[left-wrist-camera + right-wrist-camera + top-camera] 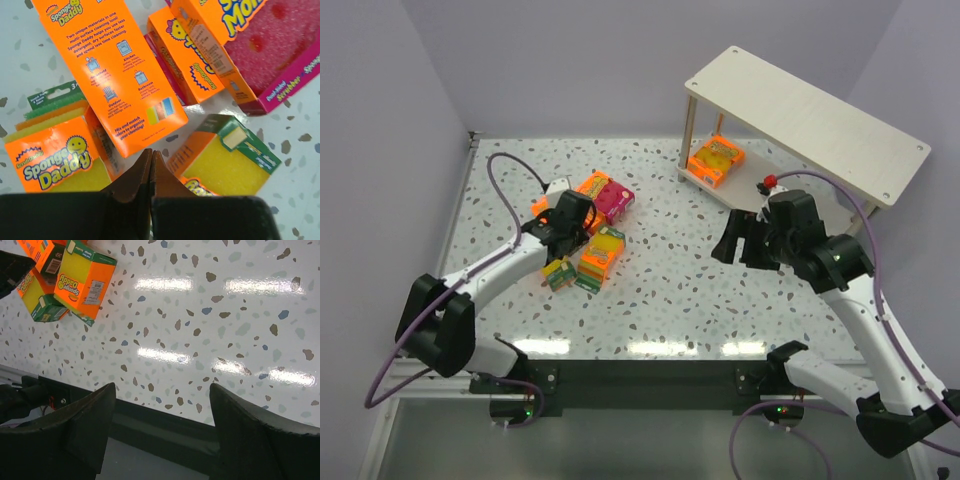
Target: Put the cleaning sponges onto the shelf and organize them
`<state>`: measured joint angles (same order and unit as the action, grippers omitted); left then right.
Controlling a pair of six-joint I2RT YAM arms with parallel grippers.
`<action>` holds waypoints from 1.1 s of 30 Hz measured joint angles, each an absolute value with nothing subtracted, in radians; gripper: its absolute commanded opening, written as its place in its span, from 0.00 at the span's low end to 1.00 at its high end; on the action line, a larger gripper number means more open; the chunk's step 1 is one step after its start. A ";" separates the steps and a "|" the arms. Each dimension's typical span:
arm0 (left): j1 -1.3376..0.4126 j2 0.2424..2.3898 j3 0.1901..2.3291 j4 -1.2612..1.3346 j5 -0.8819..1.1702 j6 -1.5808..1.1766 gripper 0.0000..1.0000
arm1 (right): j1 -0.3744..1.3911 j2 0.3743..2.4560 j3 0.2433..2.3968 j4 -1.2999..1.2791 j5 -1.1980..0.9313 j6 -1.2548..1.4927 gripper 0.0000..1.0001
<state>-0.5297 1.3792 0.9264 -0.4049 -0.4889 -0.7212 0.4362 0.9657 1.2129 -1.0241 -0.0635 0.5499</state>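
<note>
Several cleaning sponge packs lie clustered at the table's left: a flat orange pack [593,187], a magenta pack [613,203], a thick orange-yellow pack [602,255] and a small green-edged pack [558,273]. My left gripper [563,238] hovers over this cluster, shut and empty. In the left wrist view its tips [151,152] sit between a flat orange pack [112,65], a thick pack [55,157] and a yellow pack [225,162]. One orange pack [716,160] lies on the lower tier of the beige shelf [810,120]. My right gripper [742,245] is open and empty, in front of the shelf.
The shelf stands at the back right against the wall. The right wrist view shows my open right gripper [162,390] over speckled table near the dark front edge [165,435], with several packs [85,280] at its upper left. A purple cable loops behind each arm.
</note>
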 measured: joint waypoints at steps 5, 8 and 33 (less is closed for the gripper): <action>-0.478 1.525 0.978 -0.398 -0.480 -0.655 0.00 | 0.436 0.965 1.202 -1.016 -0.073 0.549 0.79; -0.478 1.551 0.992 -0.360 -0.450 -0.606 0.00 | 0.436 0.962 1.202 -1.017 -0.070 0.548 0.80; -0.499 1.444 0.828 -0.411 -0.220 -0.563 0.39 | 0.436 0.944 1.168 -1.016 -0.066 0.539 0.83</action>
<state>-0.4988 1.4437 0.8280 -0.4107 -0.2195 -0.5629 0.4362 0.9436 1.1679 -1.0161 -0.0658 0.5392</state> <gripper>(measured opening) 0.148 0.824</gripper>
